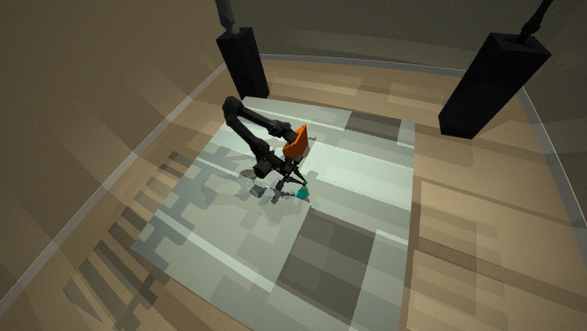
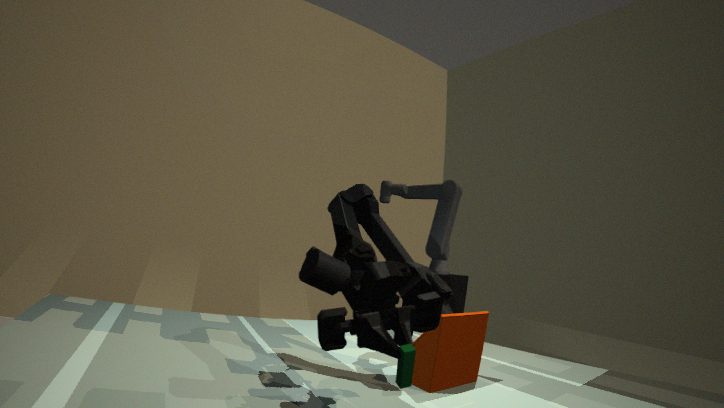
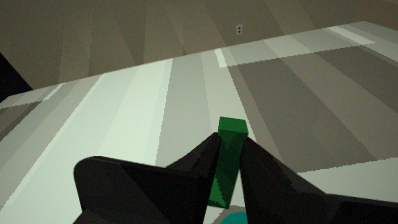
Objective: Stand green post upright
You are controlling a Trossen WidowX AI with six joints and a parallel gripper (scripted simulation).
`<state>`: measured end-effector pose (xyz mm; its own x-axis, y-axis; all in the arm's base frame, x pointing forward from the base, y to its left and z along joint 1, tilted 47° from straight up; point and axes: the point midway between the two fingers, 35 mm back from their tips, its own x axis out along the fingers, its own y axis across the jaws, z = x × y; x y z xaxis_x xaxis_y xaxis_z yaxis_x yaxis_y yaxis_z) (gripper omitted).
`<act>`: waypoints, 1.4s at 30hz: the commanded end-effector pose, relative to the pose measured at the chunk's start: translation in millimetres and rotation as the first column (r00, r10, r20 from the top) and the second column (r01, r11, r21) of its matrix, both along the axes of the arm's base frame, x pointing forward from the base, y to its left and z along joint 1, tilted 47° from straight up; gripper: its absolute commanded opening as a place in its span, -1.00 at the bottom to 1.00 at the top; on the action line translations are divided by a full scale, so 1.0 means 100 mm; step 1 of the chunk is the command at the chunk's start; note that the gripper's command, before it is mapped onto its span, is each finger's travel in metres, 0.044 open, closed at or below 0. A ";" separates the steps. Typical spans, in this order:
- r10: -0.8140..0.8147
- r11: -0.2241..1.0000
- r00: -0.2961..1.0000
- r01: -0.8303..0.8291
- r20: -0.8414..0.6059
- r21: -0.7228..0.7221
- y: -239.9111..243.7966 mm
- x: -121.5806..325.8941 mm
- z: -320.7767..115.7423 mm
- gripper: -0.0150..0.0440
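The green post [image 1: 305,182] [image 2: 405,366] [image 3: 230,160] is held between the fingertips and stands nearly upright in the exterior view, leaning only slightly. My gripper [image 1: 304,182] [image 2: 405,348] [image 3: 229,141] is shut on the post near its upper end. The cyan circle [image 1: 302,194] [image 3: 235,219] lies on the table close to the post in the top view, and shows at the bottom edge of the wrist view, beyond the post's lower end. The circle is not visible in the exterior view. Whether the post's foot touches the table is not clear.
An orange block [image 1: 296,144] [image 2: 450,352] stands behind the gripper, close to the arm. Two dark pedestals [image 1: 242,63] [image 1: 488,86] with arms on them stand beyond the pale table top [image 1: 361,164]. Shadows of the arm fall on the table near the circle.
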<state>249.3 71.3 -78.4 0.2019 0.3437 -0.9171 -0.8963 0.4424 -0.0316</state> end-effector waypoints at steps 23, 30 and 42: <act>0.050 0.993 0.983 -0.068 0.174 0.097 -0.02 -0.02 0.17 -0.42; 0.061 0.989 0.973 -0.089 0.224 0.115 -0.03 -0.03 0.22 -0.42; 0.080 0.982 0.947 -0.128 0.311 0.138 -0.04 -0.06 0.31 -0.42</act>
